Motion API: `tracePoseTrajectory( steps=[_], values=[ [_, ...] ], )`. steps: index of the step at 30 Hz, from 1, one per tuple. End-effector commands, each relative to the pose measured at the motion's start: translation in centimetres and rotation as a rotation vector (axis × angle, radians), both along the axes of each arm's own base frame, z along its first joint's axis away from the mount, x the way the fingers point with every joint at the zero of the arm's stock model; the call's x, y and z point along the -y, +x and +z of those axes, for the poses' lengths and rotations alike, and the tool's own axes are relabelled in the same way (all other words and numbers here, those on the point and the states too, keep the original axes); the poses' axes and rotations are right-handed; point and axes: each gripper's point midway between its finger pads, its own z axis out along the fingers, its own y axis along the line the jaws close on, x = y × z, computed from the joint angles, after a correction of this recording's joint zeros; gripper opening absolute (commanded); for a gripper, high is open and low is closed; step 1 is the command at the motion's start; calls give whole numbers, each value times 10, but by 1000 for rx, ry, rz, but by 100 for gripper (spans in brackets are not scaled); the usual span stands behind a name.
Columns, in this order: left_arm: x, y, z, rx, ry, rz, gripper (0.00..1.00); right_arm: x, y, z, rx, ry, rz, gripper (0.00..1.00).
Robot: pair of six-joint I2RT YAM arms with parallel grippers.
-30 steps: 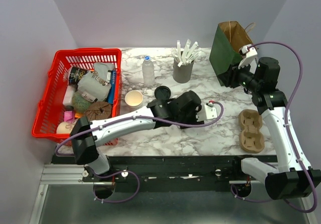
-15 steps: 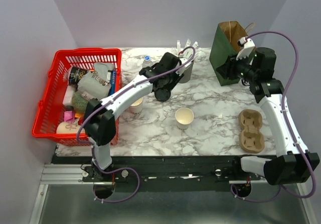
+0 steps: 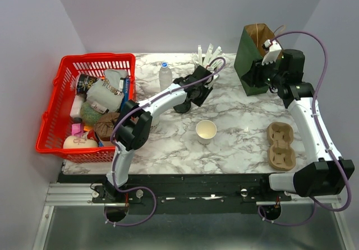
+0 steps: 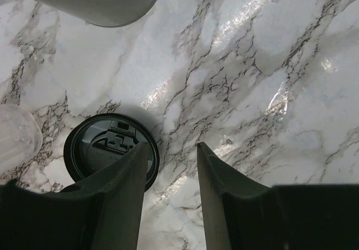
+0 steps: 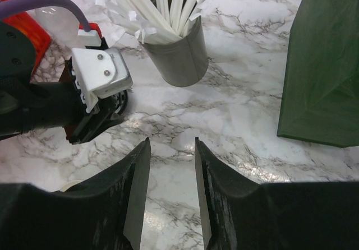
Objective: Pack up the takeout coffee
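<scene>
No cup with a black lid on it shows. A loose black round lid (image 3: 182, 105) lies flat on the marble beside the grey cup of white sticks (image 3: 205, 77). A plain open cream cup (image 3: 206, 131) stands mid-table. My left gripper (image 3: 189, 98) hovers over the lid, open and empty. In the left wrist view the lid (image 4: 104, 149) lies just left of the gripper (image 4: 173, 144), partly behind the left finger (image 4: 120, 199). My right gripper (image 3: 255, 77) is open and empty in front of the green bag (image 3: 253, 59); in its own view the gripper (image 5: 171, 140) is above bare marble.
A red basket (image 3: 53, 115) of goods is at the left, with a second cream cup (image 3: 148, 112) and a water bottle (image 3: 165, 77) near it. A brown two-cup holder (image 3: 280, 144) lies at the right. The sticks cup (image 5: 179, 59) and bag (image 5: 325, 65) show in the right wrist view.
My left arm left the open cream cup standing mid-table and swung back to the black lid, then lowered toward it. The right arm shifted slightly.
</scene>
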Motion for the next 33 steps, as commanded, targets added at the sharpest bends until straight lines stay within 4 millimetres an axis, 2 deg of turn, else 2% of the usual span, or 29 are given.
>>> tracePoseTrajectory(
  steps=[1,8,14,24,33],
  values=[
    [-10,17,-16,7,23,84,48,10,2,1,-11,-30,-27,46],
    [-19,17,-26,2,45,111,48,9,4,-5,-24,-25,-24,46],
    [-24,20,-38,-3,71,130,35,9,3,-9,-33,-25,-24,46],
    [-40,28,-49,-2,106,168,38,10,-1,-14,-42,-24,-28,47],
    [-38,29,-64,-41,103,147,36,10,0,-14,-42,-30,-31,47]
  ],
)
